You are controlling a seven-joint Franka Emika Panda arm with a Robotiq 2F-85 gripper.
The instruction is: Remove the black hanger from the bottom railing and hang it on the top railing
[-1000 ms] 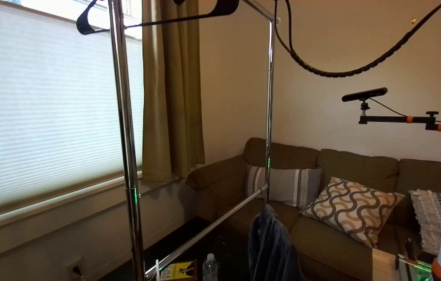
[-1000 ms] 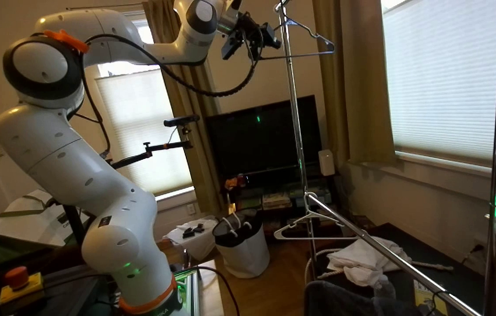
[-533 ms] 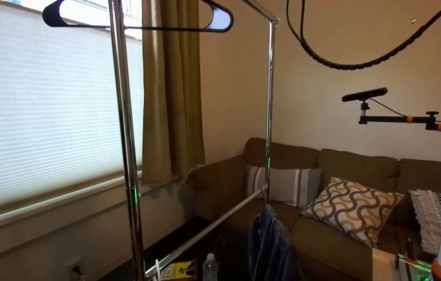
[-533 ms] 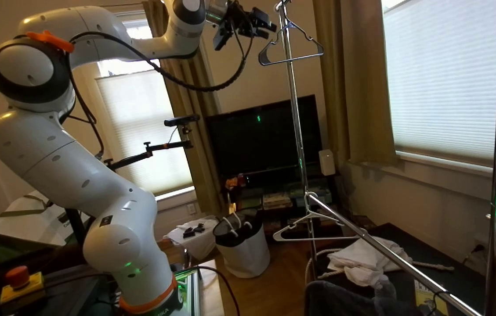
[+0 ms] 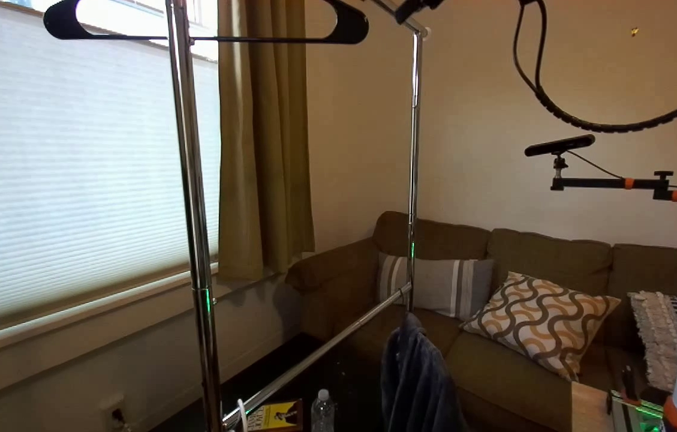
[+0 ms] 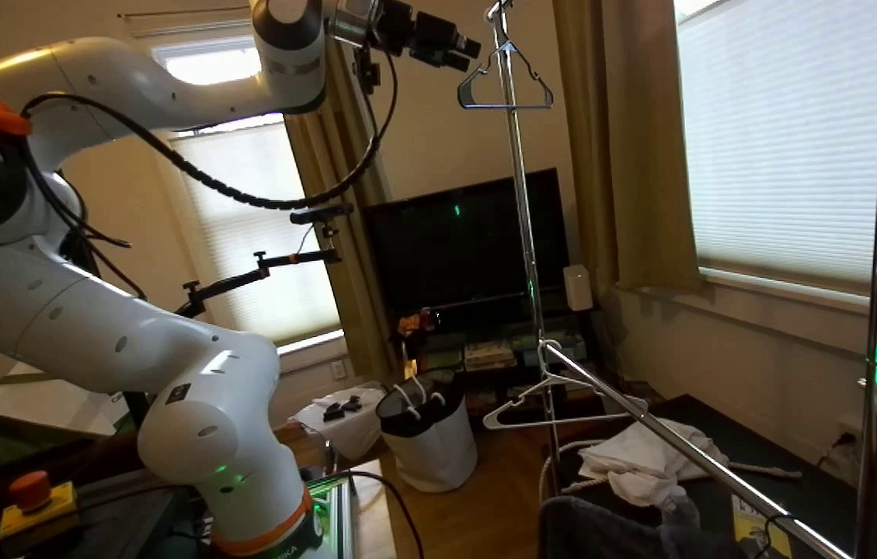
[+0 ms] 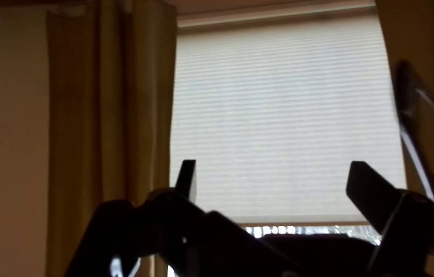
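The black hanger (image 6: 512, 106) hangs level by the rack's far upright, just under the top railing (image 6: 502, 6). Its hook is hard to make out against the pole. In an exterior view only the lower part of the black hanger (image 5: 278, 40) shows, its hook cut off by the frame. My gripper (image 7: 272, 165) is open, with nothing between its fingertips. It stands apart from the hanger, to its left in an exterior view, and the blurred hanger (image 7: 416, 150) shows at the right in the wrist view. The bottom railing (image 6: 687, 450) runs low across the rack.
A white hanger (image 6: 531, 424) hangs on the bottom railing. A dark blue garment (image 5: 419, 384) hangs by the rack's low end. Chrome uprights (image 5: 194, 180) flank the rack. A bottle (image 5: 322, 414) and a yellow book (image 5: 275, 415) stand below. A camera arm (image 6: 259, 272) reaches out behind the robot.
My gripper has opened, let go of the black hanger and drawn back from it, turning at the wrist. The hanger has swung from askew to level.
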